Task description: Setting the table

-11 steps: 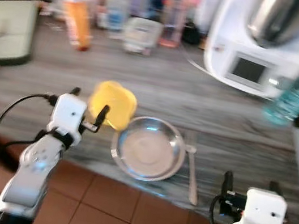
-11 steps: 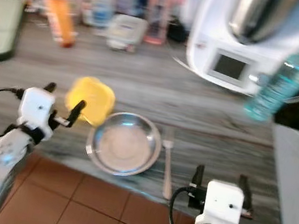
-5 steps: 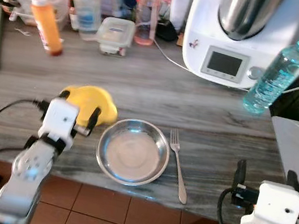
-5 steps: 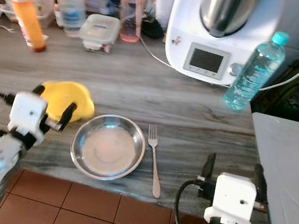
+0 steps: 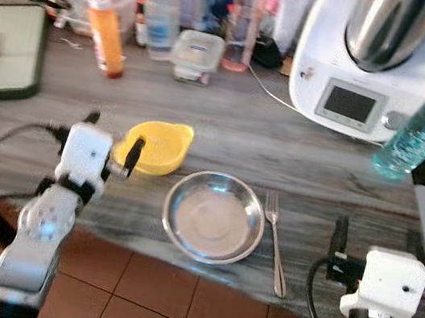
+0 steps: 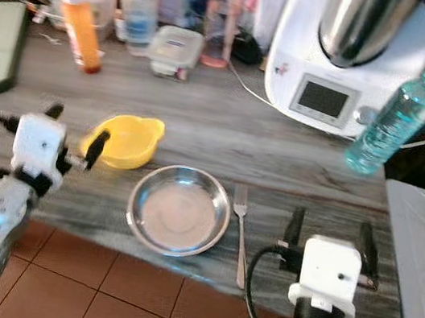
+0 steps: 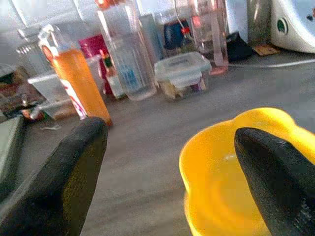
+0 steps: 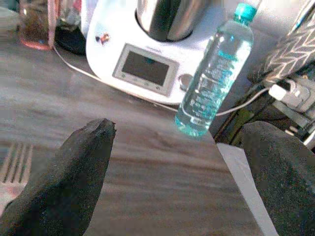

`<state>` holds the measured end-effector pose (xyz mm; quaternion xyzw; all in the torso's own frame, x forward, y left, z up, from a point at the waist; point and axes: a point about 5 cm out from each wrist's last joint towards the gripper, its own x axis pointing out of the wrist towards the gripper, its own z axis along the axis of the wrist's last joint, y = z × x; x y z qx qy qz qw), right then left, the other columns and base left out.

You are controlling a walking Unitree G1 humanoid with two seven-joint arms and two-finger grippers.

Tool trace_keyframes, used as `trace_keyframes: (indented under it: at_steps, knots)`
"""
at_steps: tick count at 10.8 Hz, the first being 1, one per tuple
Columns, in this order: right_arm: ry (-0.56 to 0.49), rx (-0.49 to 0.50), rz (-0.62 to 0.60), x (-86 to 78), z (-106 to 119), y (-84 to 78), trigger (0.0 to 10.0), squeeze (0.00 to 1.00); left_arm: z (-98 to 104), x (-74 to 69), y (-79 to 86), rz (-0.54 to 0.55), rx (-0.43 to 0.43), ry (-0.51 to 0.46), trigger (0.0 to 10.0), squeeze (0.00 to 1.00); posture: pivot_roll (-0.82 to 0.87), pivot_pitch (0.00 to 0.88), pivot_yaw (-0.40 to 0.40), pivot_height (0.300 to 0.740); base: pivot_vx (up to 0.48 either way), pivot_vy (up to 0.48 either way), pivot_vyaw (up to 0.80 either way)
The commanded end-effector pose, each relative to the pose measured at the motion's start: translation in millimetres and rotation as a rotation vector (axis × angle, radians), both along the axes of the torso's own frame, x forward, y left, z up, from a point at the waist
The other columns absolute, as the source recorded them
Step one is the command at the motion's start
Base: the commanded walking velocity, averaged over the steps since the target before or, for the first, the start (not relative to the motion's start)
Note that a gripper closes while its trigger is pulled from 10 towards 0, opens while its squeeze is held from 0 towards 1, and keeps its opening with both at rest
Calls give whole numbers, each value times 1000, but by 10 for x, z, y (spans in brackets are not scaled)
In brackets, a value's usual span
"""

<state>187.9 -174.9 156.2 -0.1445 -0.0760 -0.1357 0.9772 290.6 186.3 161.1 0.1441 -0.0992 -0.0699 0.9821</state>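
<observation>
Yellow bowl (image 5: 156, 146) sits on the grey wood-grain table (image 5: 293, 164), just left of and behind the steel plate (image 5: 213, 216), rims nearly touching. Fork (image 5: 275, 241) lies just right of the plate, tines pointing away from the robot. Left gripper (image 5: 110, 135) is at the bowl's near-left side, jaws released and spread; in the wrist view one finger stands over the bowl's rim, the other well clear of it, so nothing is grasped. Right gripper (image 5: 373, 241) hovers over the table edge right of the fork, jaws likewise spread, empty.

Judgement: bowl placement appears the step in hand. To do it well, keep the jaws wide and pull straight back (any sideways drift could drag the light bowl).

Materials: bowl glossy plastic, lobed rim; plate shallow, round, mirror-like; fork slim metal.
</observation>
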Motion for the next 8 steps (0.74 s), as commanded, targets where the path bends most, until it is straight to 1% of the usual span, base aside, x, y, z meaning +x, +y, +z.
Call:
trace_keyframes:
  at_steps: [1, 2, 4, 5, 7, 8]
  knots:
    - [1, -4, 1, 6, -4, 2, 10000, 0, 33, -22, 3, 6, -5, -11, 10000, 0, 103, 112, -12, 740, 0, 0, 0]
    - [-2, -5, 7, 7, -4, 1, 10000, 0, -5, -97, 1, -15, -7, 1, 10000, 0, 109, 112, -15, 740, 0, 0, 0]
    - [2, -7, 15, 12, -16, 2, 10000, 0, -91, -127, 57, 2, 11, 22, 10000, 0, 117, 110, -21, 740, 0, 0, 0]
    - [3, -7, 21, 31, -15, 11, 10000, 0, -132, -114, 88, 21, 3, 40, 10000, 0, 117, 108, -24, 740, 0, 0, -800]
    - [4, -6, 23, 27, -22, 4, 10000, 0, -154, -108, 73, 25, -8, 50, 10000, 0, 112, 106, -25, 740, 0, 0, -800]
    - [5, -7, 21, 18, -23, 0, 10000, 0, -173, -109, 60, 25, -12, 56, 10000, 0, 106, 106, -24, 740, 0, 0, 0]
